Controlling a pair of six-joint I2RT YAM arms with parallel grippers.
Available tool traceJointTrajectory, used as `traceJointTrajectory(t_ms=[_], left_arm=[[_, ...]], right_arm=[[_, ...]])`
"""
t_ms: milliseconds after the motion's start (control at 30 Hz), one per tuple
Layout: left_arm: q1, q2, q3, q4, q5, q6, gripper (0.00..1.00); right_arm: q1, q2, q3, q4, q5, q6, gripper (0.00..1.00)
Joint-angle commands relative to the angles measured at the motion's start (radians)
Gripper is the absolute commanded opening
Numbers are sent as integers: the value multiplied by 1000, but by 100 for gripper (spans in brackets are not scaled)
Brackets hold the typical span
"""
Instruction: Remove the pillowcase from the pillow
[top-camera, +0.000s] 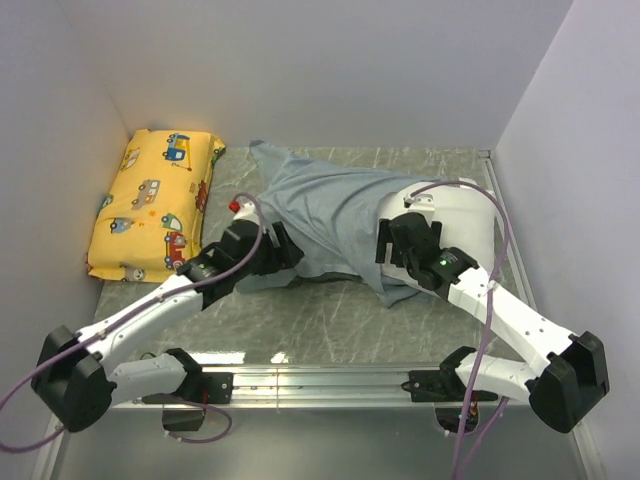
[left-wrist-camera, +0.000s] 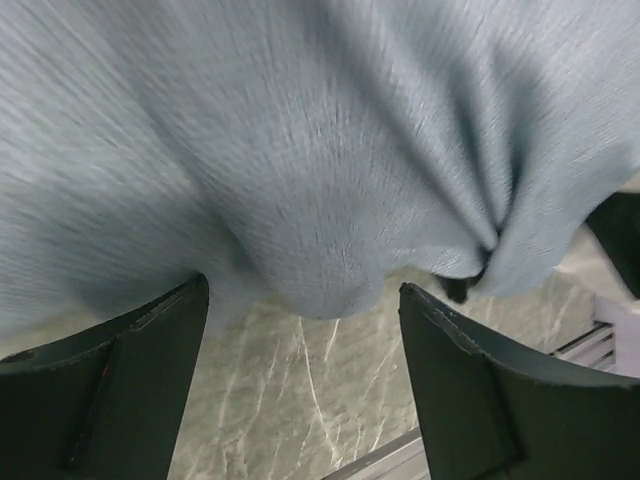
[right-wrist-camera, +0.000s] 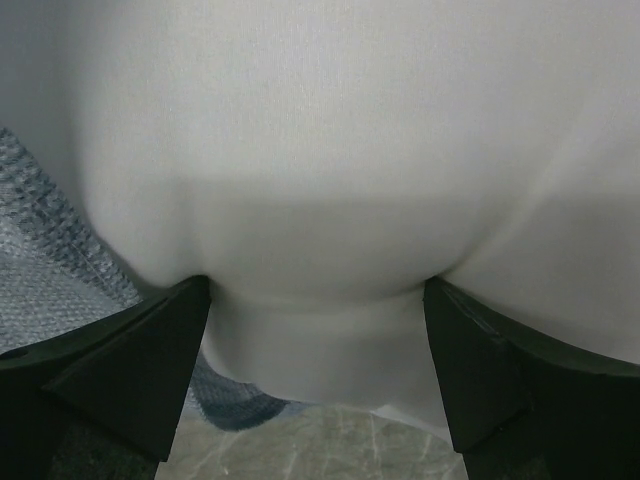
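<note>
The grey-blue pillowcase (top-camera: 325, 210) lies crumpled mid-table, still covering the left part of the white pillow (top-camera: 468, 215), whose bare right end shows. My left gripper (top-camera: 287, 247) is at the pillowcase's near-left edge. In the left wrist view the left gripper (left-wrist-camera: 303, 290) is open, and a fold of the pillowcase (left-wrist-camera: 300, 150) sags just above the gap, unpinched. My right gripper (top-camera: 400, 238) is at the pillow's near side. In the right wrist view the right gripper (right-wrist-camera: 312, 290) is open wide, the pillow (right-wrist-camera: 320, 150) bulges between its fingertips, and some pillowcase (right-wrist-camera: 50, 270) shows at left.
A yellow cushion printed with cartoon cars (top-camera: 155, 205) lies at the back left against the wall. White walls close in the left, back and right. A metal rail (top-camera: 320, 380) runs along the near edge between the arm bases. Marbled tabletop (top-camera: 310, 315) shows in front of the pillow.
</note>
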Motion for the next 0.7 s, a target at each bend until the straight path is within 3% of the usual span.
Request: traceJointTrajectory(t_ms=[0, 167, 200, 233, 267, 300, 367, 400, 667], left_arm=[[-65, 62, -13, 122, -100, -52, 82], [-98, 165, 1, 142, -200, -87, 80], [-98, 176, 8, 139, -243, -93, 73], [-98, 188, 27, 133, -261, -90, 67], [-98, 200, 41, 121, -283, -87, 56], [-99, 206, 57, 106, -306, -80, 27], [-98, 207, 113, 32, -401, -44, 5], [-90, 202, 131, 6, -433, -22, 0], [71, -26, 283, -143, -606, 116, 1]], right_arm=[[-1, 30, -8, 107, -20, 26, 94], [-1, 73, 10, 106, -41, 21, 74], [1, 74, 17, 100, -43, 21, 60], [1, 68, 33, 95, -43, 21, 53], [-1, 65, 46, 86, -34, 15, 37], [-1, 61, 59, 75, -25, 12, 32], [-1, 39, 112, 41, -5, -11, 22], [-1, 31, 133, 17, 0, -22, 20], [-5, -28, 466, -146, 46, -85, 6]])
